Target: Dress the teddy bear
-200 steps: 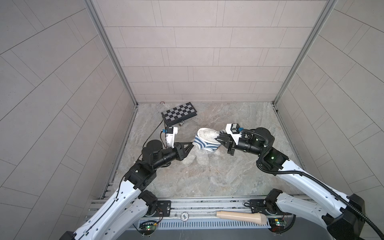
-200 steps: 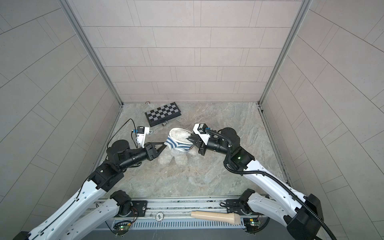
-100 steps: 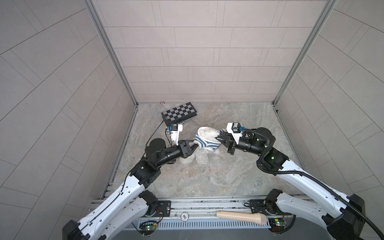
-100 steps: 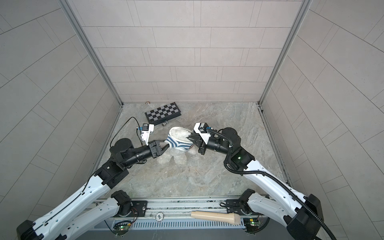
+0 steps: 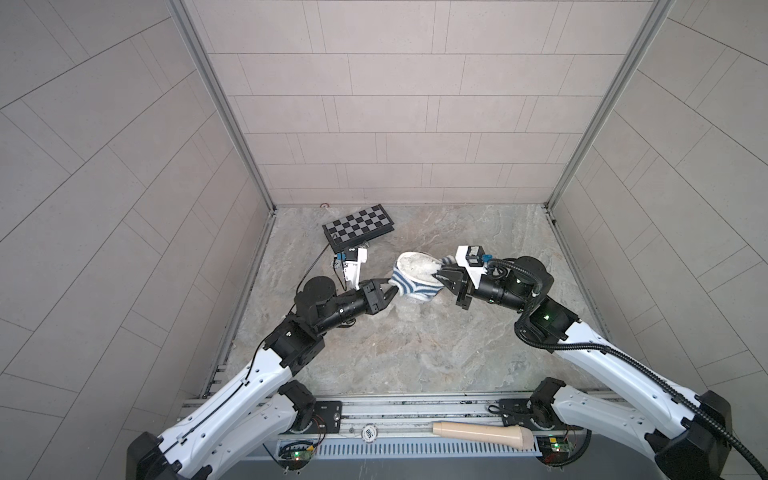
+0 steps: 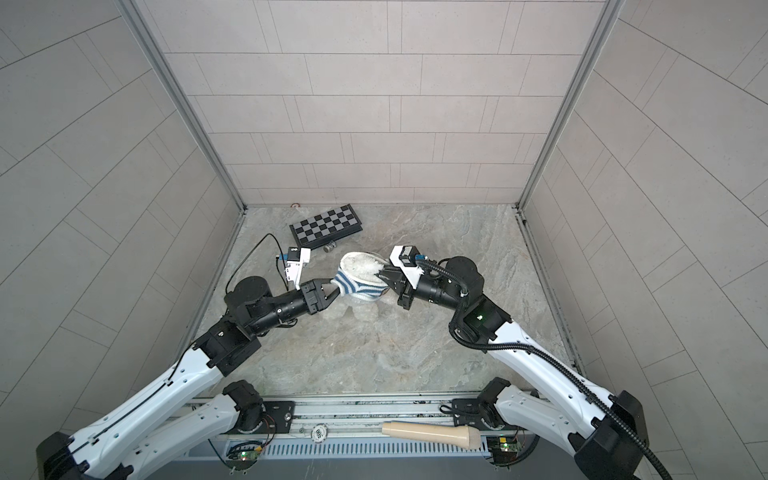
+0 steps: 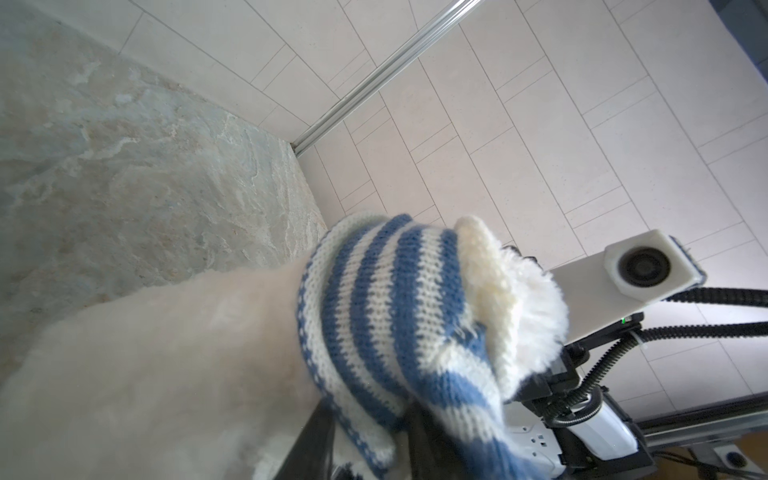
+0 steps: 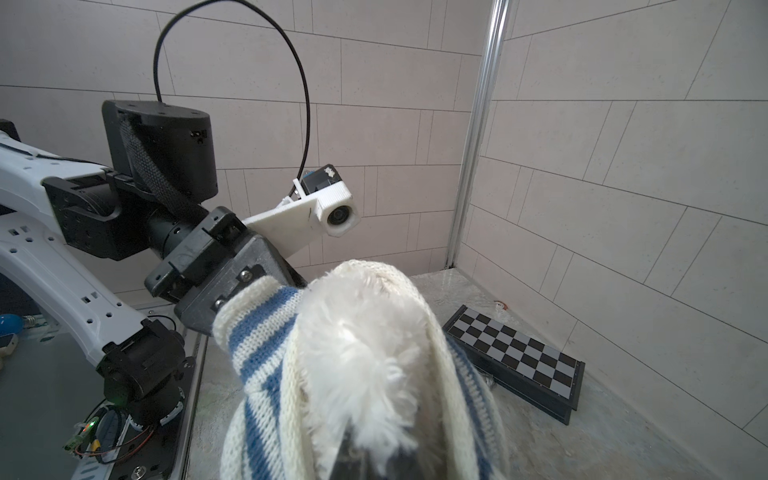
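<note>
Dressing the teddy bear (image 5: 417, 266) over the middle of the table (image 5: 415, 357), between two tools.
Pinches the hem of the striped shirt (image 5: 409, 287) in the left tool (image 5: 390, 289); clamps the right tool (image 5: 439, 277) closed at the opposite rim, tips buried in fur, catch unclear. Holds the bear's upper end inside the shirt, fur poking through the opening, lower body down toward the table, near the chessboard (image 5: 359, 222).

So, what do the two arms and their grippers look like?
Both the left arm and right arm have white shells and black joints. The left gripper and right gripper are black, each with a white camera bracket. A ribbed black hose follows the right arm; a thin black cable loops off the left.
</note>
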You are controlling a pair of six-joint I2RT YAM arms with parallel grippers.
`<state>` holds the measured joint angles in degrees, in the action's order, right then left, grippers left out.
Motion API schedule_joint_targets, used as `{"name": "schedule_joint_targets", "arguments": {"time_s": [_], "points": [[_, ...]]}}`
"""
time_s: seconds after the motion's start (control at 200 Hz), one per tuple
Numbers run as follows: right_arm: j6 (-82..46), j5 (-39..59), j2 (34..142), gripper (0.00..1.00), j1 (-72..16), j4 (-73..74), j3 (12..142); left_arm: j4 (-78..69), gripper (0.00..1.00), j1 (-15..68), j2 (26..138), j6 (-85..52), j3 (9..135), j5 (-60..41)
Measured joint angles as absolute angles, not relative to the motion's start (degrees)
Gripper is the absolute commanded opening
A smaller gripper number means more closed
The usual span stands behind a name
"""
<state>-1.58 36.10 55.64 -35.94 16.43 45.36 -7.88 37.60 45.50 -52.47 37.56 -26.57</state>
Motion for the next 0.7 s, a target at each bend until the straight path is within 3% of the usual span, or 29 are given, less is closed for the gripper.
{"name": "schedule_joint_targets", "arguments": {"time_s": [0.19,0.395,0.701], "points": [[-1.54,35.0,55.48,0.0,-35.94,16.45,44.73,-7.84,0.24,38.46,45.74,-52.73,37.56,-25.96],[-0.95,33.41,54.76,0.0,-35.99,16.21,44.6,-7.62,0.0,38.72,45.87,-52.64,37.58,-25.26],[0.25,33.1,52.36,0.0,-36.01,15.31,44.45,-5.41,0.0,37.65,45.74,-50.48,38.33,-24.01]]}}
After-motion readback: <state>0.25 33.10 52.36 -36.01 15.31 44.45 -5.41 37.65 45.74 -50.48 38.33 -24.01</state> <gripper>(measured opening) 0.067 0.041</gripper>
